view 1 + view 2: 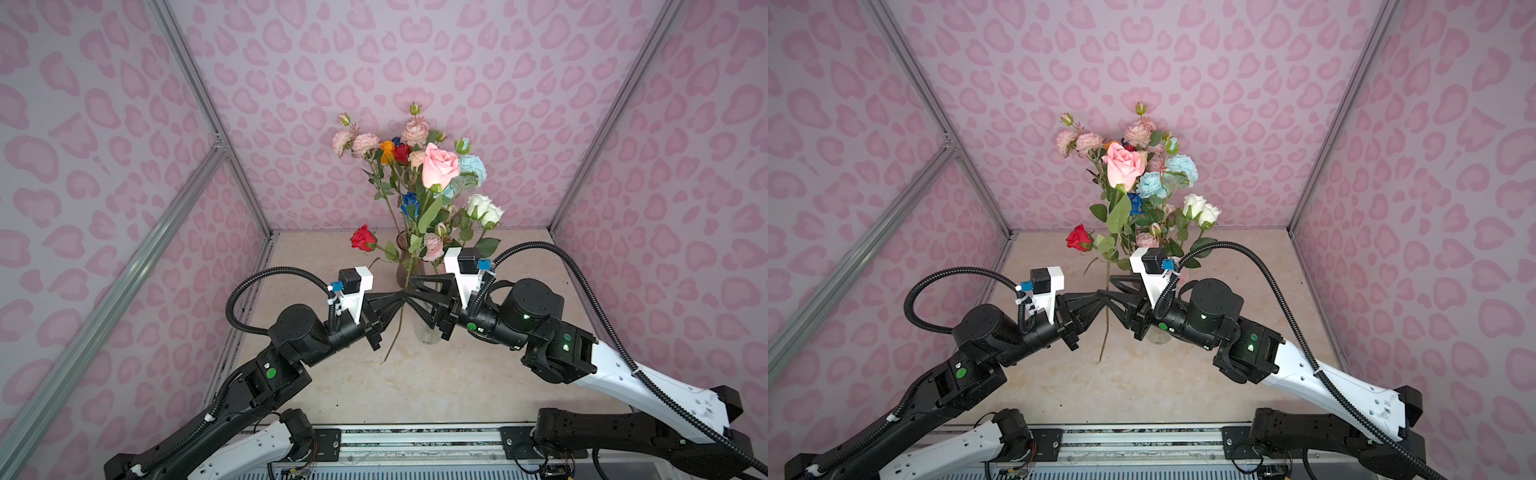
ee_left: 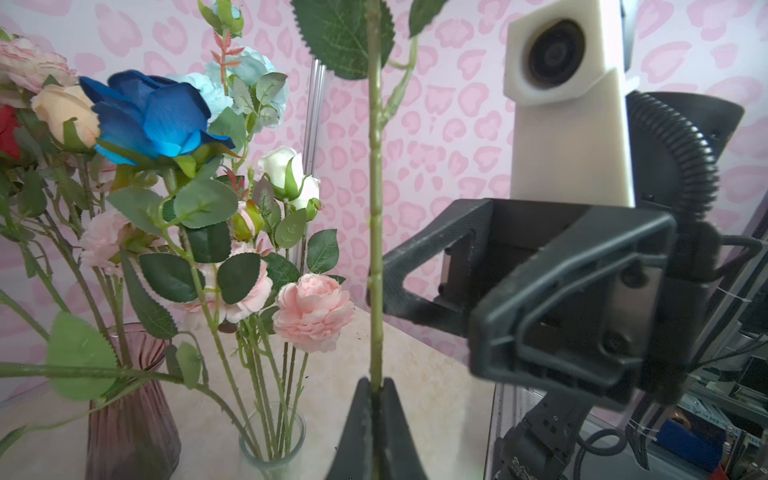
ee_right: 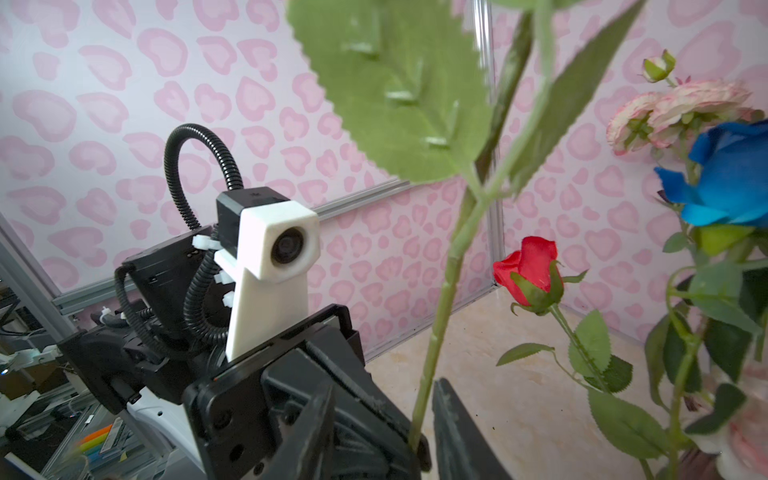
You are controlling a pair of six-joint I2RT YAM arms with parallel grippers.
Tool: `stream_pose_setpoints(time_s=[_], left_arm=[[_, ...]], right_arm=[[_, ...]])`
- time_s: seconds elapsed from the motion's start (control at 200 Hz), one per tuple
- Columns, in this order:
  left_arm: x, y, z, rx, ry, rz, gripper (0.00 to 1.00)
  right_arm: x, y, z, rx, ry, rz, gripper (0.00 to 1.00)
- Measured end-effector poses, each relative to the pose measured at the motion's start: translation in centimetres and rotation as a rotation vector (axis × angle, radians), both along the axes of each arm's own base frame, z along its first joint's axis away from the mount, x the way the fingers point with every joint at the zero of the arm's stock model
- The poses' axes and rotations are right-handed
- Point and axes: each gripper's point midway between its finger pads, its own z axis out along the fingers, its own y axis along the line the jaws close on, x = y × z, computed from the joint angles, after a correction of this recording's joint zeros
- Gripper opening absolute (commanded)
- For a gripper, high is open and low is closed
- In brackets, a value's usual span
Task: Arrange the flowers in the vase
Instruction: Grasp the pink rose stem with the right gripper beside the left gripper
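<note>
My left gripper (image 1: 400, 296) (image 2: 376, 384) is shut on the green stem (image 2: 376, 249) of a large pink rose (image 1: 439, 165) (image 1: 1122, 166), and holds it upright with the stem's foot hanging well above the table. My right gripper (image 1: 409, 289) (image 3: 386, 388) is open, and the same stem (image 3: 436, 332) passes between its fingers close to the left gripper's tips. Behind the grippers, several flowers stand in a ribbed purple vase (image 2: 129, 415) (image 1: 402, 266) and in a clear glass vase (image 2: 272, 440) (image 1: 428, 334), among them a dark blue rose (image 2: 153, 116). A red rose (image 1: 363, 237) (image 3: 530, 266) leans out to the left.
The table (image 1: 415, 386) is beige marble, boxed in by pink patterned walls with aluminium posts (image 1: 216, 141). The right arm's wrist (image 1: 528, 307) hangs above the clear vase. A metal rail (image 1: 415, 438) runs along the front edge.
</note>
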Motion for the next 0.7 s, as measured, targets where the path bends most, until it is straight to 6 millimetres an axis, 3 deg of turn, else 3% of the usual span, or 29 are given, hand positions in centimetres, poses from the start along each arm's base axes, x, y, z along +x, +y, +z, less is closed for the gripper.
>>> stream_pose_setpoints(time_s=[0.37, 0.51, 0.7], left_arm=[[-0.1, 0.2, -0.1, -0.013, -0.009, 0.013, 0.03], [0.0, 0.2, -0.4, -0.009, -0.006, 0.018, 0.03], [0.2, 0.5, -0.3, -0.009, -0.012, 0.037, 0.03]], right_arm=[[1.5, -0.3, 0.6, 0.032, -0.023, -0.086, 0.29], [2.3, 0.0, -0.1, 0.014, -0.012, -0.1, 0.25], [2.4, 0.7, -0.4, 0.019, 0.01, -0.074, 0.13]])
